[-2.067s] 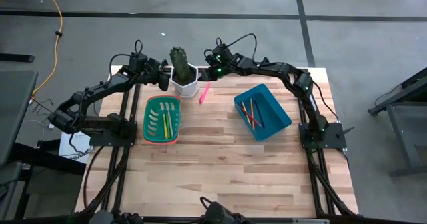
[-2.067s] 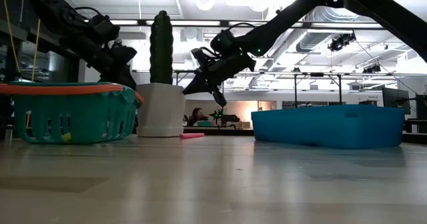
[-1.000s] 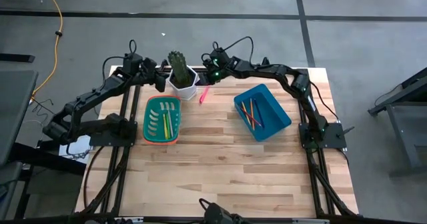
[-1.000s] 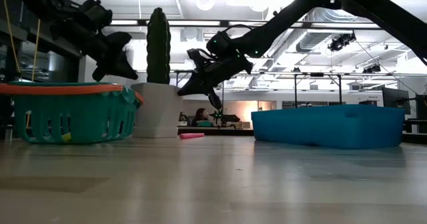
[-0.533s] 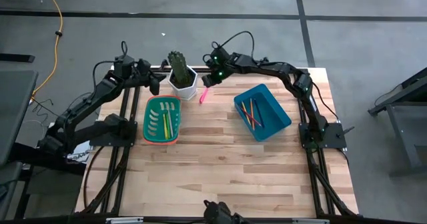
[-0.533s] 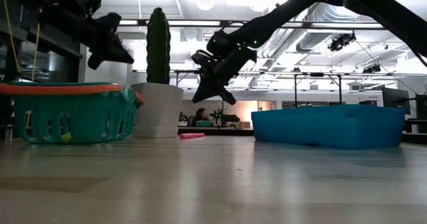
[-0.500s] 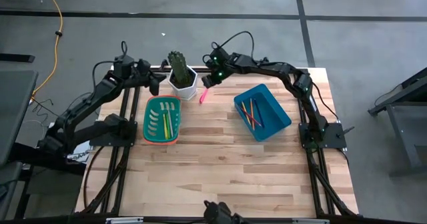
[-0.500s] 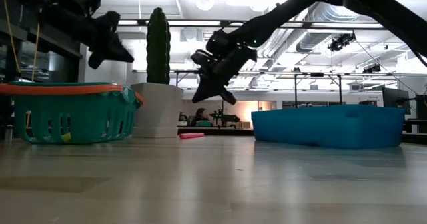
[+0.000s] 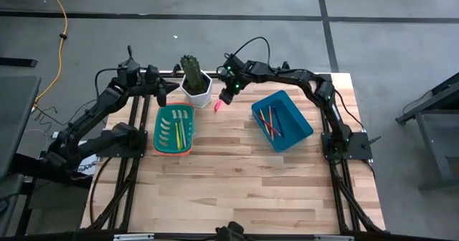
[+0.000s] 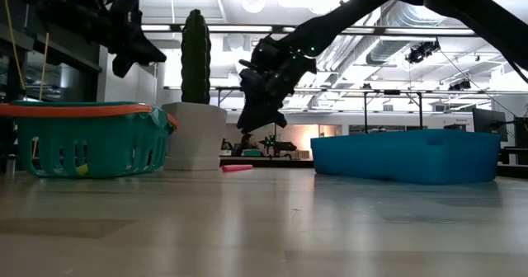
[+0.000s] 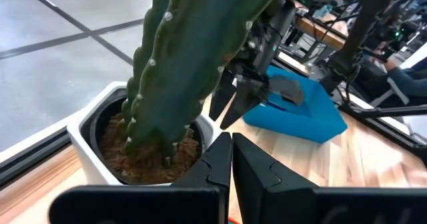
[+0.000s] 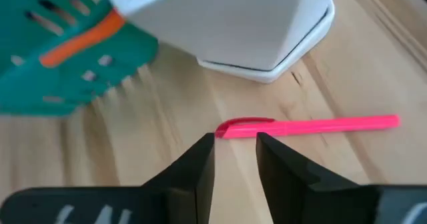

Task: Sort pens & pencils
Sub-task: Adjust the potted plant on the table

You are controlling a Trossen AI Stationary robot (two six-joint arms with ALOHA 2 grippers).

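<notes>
Pink pen [image 12: 313, 125] lies just ahead of the right tool [image 12: 235, 159], crosswise to its parted fingers; left tool [image 11: 231, 159], closed, waits farther off.

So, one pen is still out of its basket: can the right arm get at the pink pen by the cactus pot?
Probably yes. The right gripper hangs open over the pink pen, which lies bare on the table; the white pot stands beside it, apart.

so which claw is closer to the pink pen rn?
Right. The right claw hangs open just above the pink pen, which lies on the table beside the cactus pot. The left claw is shut, on the pot's far side.
</notes>
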